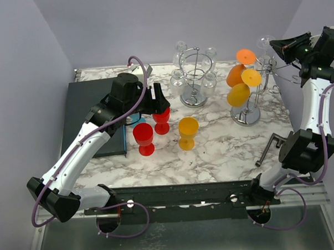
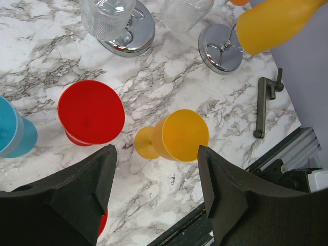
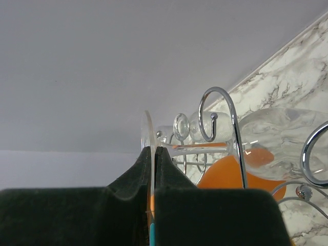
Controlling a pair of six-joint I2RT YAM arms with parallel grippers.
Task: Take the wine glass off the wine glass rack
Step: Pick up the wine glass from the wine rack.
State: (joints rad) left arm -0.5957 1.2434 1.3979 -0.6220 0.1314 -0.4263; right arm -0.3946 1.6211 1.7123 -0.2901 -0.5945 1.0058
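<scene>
Now the right gripper [image 3: 152, 151] is pinching tight on the foot of the clear glass [image 1: 265, 42] to unhook it from the rack [image 1: 245, 116], the left gripper [image 2: 156, 156] gaping empty.

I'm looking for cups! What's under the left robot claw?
Below the open left gripper stand a red goblet and a yellow goblet on the marble table. One finger covers most of another red thing.

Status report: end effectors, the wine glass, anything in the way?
Left end effector open. Right end effector shut on clear wine glass at its foot. Glass not yet off rack; orange glasses hang close.
</scene>
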